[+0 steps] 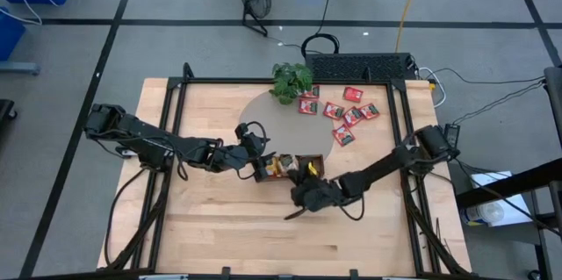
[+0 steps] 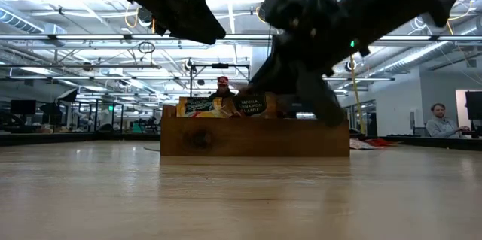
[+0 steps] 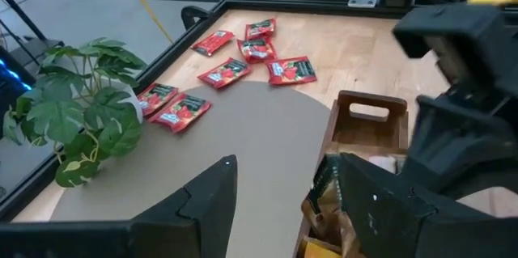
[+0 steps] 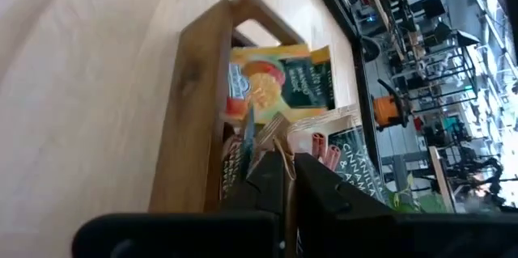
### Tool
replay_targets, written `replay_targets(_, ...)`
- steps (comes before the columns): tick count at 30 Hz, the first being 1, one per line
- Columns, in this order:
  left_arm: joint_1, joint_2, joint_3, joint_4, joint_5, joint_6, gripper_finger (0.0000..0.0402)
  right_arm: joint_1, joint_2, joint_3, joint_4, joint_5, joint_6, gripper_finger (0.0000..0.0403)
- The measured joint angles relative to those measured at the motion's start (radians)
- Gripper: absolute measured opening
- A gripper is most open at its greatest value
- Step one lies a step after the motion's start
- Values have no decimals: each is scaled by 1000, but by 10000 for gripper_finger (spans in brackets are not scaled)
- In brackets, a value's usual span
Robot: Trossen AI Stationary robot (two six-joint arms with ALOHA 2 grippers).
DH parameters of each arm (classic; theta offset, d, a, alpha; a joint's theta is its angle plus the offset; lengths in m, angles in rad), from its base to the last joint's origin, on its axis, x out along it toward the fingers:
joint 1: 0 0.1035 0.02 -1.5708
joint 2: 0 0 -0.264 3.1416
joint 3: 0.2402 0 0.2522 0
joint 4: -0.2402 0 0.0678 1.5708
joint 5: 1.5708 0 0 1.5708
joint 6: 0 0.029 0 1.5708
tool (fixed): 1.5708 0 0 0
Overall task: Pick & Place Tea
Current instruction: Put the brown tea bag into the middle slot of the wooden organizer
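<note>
Now right end effector (image 4: pixel 285 179) shut over wooden tray (image 4: pixel 174 120) rim; tabletop (image 1: pixel 219 227) open.

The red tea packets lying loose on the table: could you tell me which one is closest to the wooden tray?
The red packet at the cluster's lower edge, lying apart from the rest, is nearest the wooden tray.

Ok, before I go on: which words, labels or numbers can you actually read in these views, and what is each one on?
"VANILLA" and "CINNAMON": partly legible on the dark packet standing in the wooden tray.
Orange-yellow packet in the tray: printed lines too blurred to read.
Dark packets above the tray wall in the low view: white lettering too small to read.
Red packets on the mat: print illegible.
</note>
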State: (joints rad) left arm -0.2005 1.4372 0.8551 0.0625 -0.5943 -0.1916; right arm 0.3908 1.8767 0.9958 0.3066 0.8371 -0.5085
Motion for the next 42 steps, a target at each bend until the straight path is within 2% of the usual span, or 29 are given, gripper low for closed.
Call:
replay_targets(5,0,0,0,-17,0,1,216,-25,35,0,23,-7,-4,21)
replay_targets(9,0,0,0,-18,1,-4,216,-28,34,0,22,-54,-3,45)
replay_targets(17,0,0,0,-16,1,-13,216,-23,34,0,35,-54,-4,86)
replay_targets(26,0,0,0,-15,1,-13,216,-31,34,0,158,-53,-55,135)
replay_targets(33,0,0,0,-15,1,-14,216,-31,34,0,191,-43,-88,141)
replay_targets(42,0,0,0,-15,1,-14,216,-10,12,5,198,86,-210,141)
